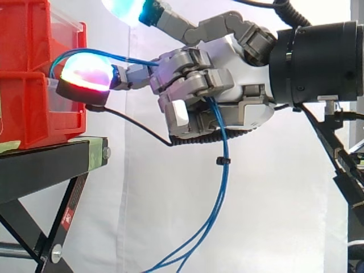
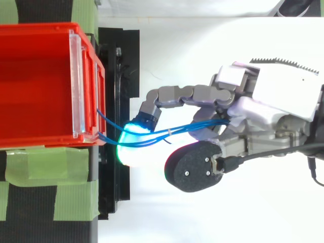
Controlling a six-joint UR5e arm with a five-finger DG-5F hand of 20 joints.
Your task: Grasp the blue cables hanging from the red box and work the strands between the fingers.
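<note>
Holding the blue cables (image 1: 226, 145) in curled fingers (image 1: 196, 82), your hand (image 1: 242, 85) sits beside the red box (image 1: 28, 74). The strands run level from the box to your hand, then hang down.

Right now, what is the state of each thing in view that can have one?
hand, shut on the blue cables, fingers curled
blue cables, gripped, running from red box, slack hanging below the hand
red box, open-topped, resting on black stand
</note>
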